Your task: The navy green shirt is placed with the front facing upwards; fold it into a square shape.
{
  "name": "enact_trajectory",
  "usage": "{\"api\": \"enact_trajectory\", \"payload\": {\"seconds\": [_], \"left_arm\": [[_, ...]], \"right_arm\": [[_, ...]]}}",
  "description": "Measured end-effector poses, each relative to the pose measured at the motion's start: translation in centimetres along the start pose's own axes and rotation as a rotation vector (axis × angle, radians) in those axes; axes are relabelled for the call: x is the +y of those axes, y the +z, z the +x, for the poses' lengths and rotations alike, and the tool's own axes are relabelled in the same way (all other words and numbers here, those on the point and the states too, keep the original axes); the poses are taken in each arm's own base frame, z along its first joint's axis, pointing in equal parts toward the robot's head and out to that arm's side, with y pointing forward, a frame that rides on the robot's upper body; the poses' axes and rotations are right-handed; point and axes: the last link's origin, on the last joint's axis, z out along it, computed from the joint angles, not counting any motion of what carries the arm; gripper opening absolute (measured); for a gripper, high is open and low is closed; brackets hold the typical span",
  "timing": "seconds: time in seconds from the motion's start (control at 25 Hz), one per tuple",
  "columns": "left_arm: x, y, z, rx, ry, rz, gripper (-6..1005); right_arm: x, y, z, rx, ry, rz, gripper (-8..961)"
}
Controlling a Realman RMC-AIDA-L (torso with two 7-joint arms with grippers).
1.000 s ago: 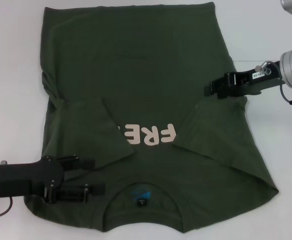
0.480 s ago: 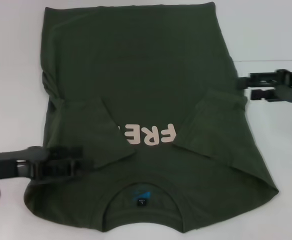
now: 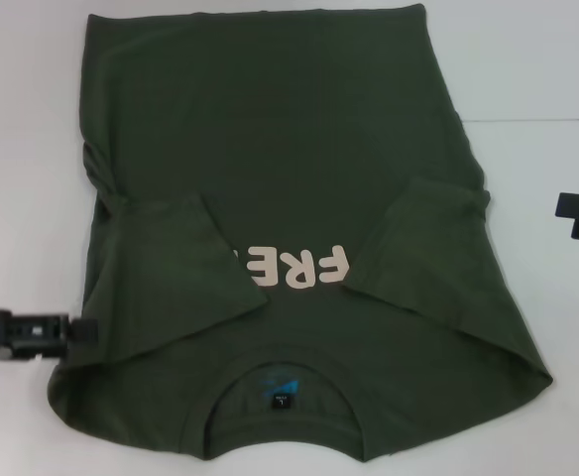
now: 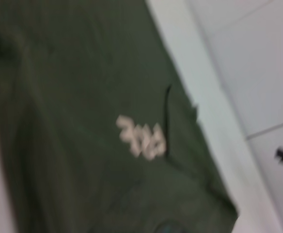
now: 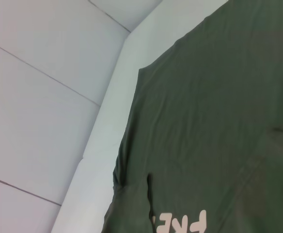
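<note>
1. The navy green shirt point(image 3: 280, 198) lies spread face up on the white bench point(image 3: 22, 119), filling the middle of the head view from the top edge down to the bottom edge, its collar toward the bottom of the frame.
2. Both short sleeves are folded inward over the chest: the left sleeve point(image 3: 185, 263) lies as a flap at lower left of centre, the right sleeve point(image 3: 433, 238) as a flap at centre right.
3. The pale pink lettering point(image 3: 304, 268) shows upside down between the two folded sleeves, its left end partly covered by the left sleeve.
4. The ribbed crew neck point(image 3: 282, 382) sits at bottom centre, with a small dark label point(image 3: 282, 401) inside it.
5. The left gripper point(image 3: 71, 330) reaches in from the left edge of the head view at lower left, its tip just at the shirt's side edge; whether it is released or clenched cannot be told.
6. The right gripper point(image 3: 567, 213) shows only at the right edge of the frame, at mid-height, apart from the shirt on bare bench; its two dark fingers stand spread apart, holding nothing.
7. The left wrist view shows the shirt blurred across most of the frame with the lettering near its centre.
8. The right wrist view shows the shirt's body and the lettering at the frame's bottom, with pale floor tiles point(image 5: 30, 97) beyond the bench edge.
</note>
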Motion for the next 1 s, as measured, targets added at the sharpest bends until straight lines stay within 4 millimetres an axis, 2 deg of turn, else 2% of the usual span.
{"api": "enact_trajectory", "payload": {"seconds": [0.16, 0.56, 1.0], "left_arm": [[0.0, 0.4, -0.3, -0.059, 0.033, 0.043, 917], [-1.5, -0.4, -0.2, -0.017, 0.026, 0.179, 915], [-2.1, 2.1, 0.0, -0.065, 0.075, 0.261, 910]], "right_arm": [[-0.2, -0.3, -0.1, -0.017, -0.023, 0.007, 834], [0.1, 0.1, -0.3, -0.015, -0.05, -0.006, 833], [-0.1, 0.5, 0.2, -0.004, -0.044, -0.015, 833]]}}
